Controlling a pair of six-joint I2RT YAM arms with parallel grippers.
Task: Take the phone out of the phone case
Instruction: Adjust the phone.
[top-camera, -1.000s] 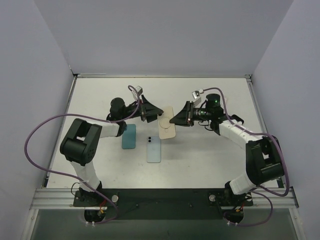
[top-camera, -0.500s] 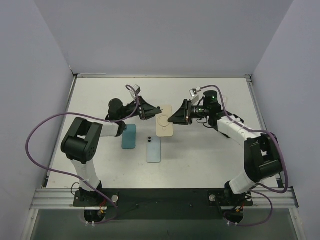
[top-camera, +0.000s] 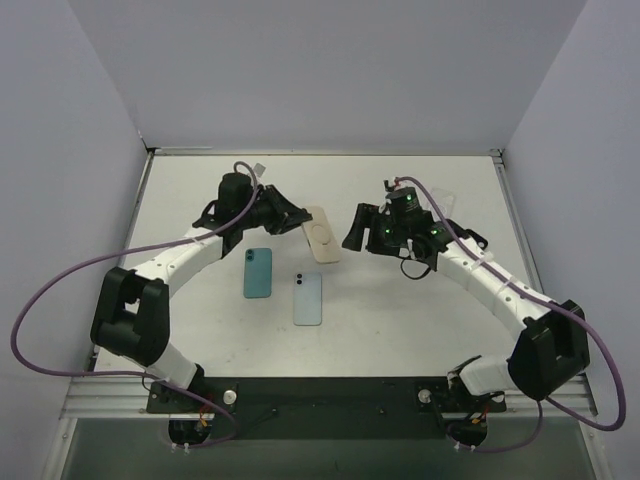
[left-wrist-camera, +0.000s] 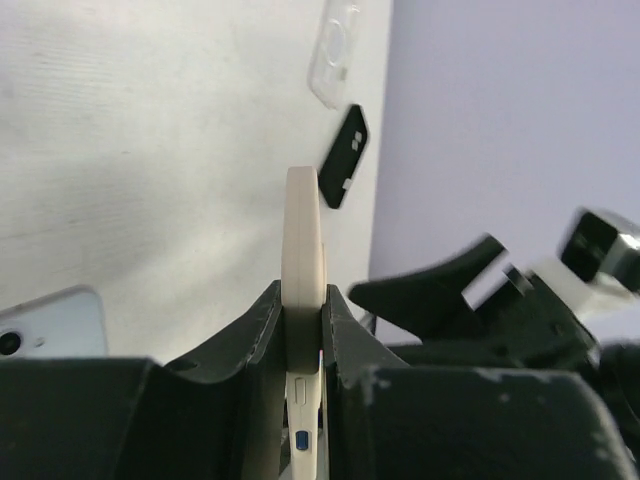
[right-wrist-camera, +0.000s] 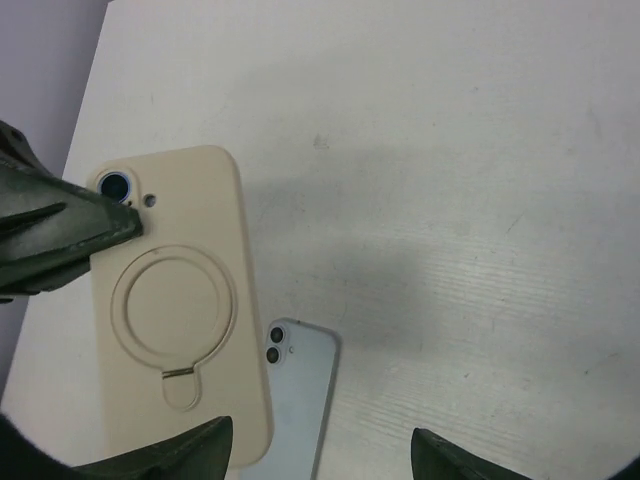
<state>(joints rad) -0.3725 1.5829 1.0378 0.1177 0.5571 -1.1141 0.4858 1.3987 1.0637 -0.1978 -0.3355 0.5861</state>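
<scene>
The cream phone case (top-camera: 320, 236) with a ring stand hangs above the table, tilted. The phone sits inside it; its camera lens (right-wrist-camera: 115, 185) shows through the cut-out. My left gripper (top-camera: 298, 222) is shut on the case's camera end. In the left wrist view the case (left-wrist-camera: 303, 235) stands edge-on between the two black fingers (left-wrist-camera: 258, 335). My right gripper (top-camera: 355, 230) is open just right of the case and touches nothing. In the right wrist view the case (right-wrist-camera: 180, 300) lies off to the left of the wide-apart right gripper (right-wrist-camera: 320, 460).
A teal phone (top-camera: 258, 272) and a light blue phone (top-camera: 308, 297) lie flat on the white table (top-camera: 400, 320) below the held case. A clear case (left-wrist-camera: 333, 50) and a black case (left-wrist-camera: 343, 157) lie near the far right edge.
My right gripper has opened, let go of the cream case and drawn back to the right. My left gripper has shut on the case and now holds it alone, turned slightly.
</scene>
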